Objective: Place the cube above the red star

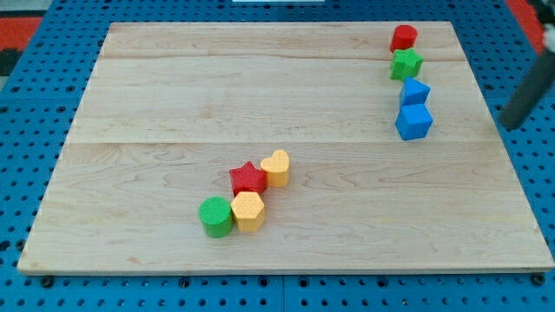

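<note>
The wooden tabletop (pixel 286 95) fills most of the view, resting on a blue pegboard (pixel 26 95), and nearly all of its surface is bare. Judging by how things lie, the task is hardly begun: the blue cube (pixel 414 122) sits far over at the view's right, well apart from the red star (pixel 248 178), which lies low and a little left of centre. The cube is the bottom piece of a loose column along the right side, with another blue block (pixel 415 92) just above it, touching or nearly so, then a green star (pixel 406 63) and a red cylinder (pixel 403 37) at the view's top. The red star sits in a tight cluster, a yellow heart (pixel 277 166) touching it on its upper right, a yellow hexagon (pixel 248 211) just below it, and a green cylinder (pixel 215 217) beside the hexagon. The stretch of board directly above the star looks clear, so what is left is the whole long push, leftward and slightly down the view. My tip (pixel 507 127) hangs at the right edge, just off the board and to the right of the cube, not touching any block. There is no claw on this rod, so nothing can be said of spreading or pinching.
</note>
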Available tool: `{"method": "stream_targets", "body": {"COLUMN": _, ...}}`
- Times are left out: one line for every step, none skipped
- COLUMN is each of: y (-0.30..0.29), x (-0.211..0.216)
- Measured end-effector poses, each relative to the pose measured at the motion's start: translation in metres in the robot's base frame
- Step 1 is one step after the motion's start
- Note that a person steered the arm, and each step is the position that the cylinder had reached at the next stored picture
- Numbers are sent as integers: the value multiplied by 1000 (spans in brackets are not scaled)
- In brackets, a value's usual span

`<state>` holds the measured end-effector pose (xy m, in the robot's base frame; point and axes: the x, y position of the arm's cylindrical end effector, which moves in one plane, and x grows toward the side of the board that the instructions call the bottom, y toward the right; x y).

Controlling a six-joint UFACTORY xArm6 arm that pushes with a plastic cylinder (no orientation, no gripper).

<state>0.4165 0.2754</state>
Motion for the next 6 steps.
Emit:
{"method": "stream_targets", "body": {"y": -139, "x": -6}}
{"method": "stream_targets", "body": {"y": -263, "x": -14}}
{"method": "stream_targets", "body": {"y": -257, "x": -28}}
{"method": "stream_targets", "body": {"y": -240, "x": -62}}
{"method": "stream_targets", "body": {"y": -279, "x": -31}}
{"method": "stream_targets", "body": {"y": -316, "x": 3}}
